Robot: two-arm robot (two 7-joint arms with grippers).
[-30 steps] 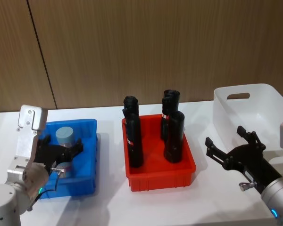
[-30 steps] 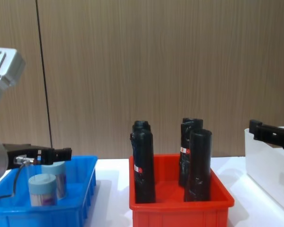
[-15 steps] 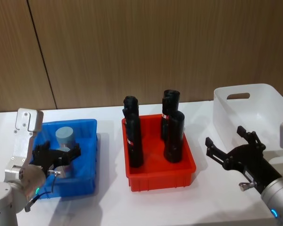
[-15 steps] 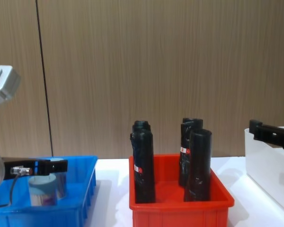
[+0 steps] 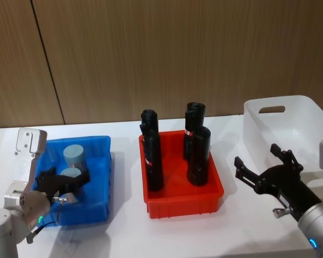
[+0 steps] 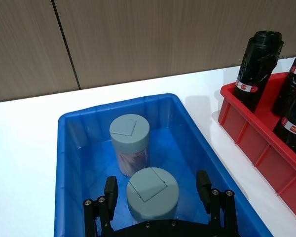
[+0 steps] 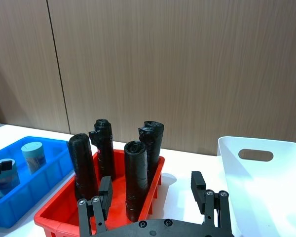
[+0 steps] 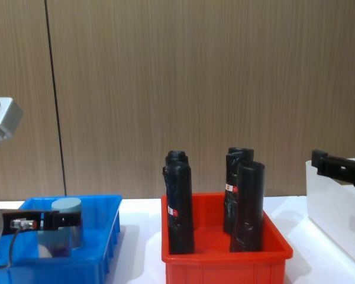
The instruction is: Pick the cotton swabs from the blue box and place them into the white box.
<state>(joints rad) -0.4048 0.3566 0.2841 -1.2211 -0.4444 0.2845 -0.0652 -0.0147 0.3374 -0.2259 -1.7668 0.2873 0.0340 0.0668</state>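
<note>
Down a notch since a moment ago: the left gripper (image 6: 156, 191) sits lower inside the blue box (image 6: 68, 163), left of the red bin (image 5: 184, 202). Its jaws are spread wide, straddling the nearer of two cotton swabs (image 6: 153, 193) jars with slim gaps each side. A strip of bare table (image 5: 126, 177) separates box and bin. Right of the bin, the right gripper (image 5: 257, 154) hovers with fingers apart beside the white box (image 5: 304, 110).
</note>
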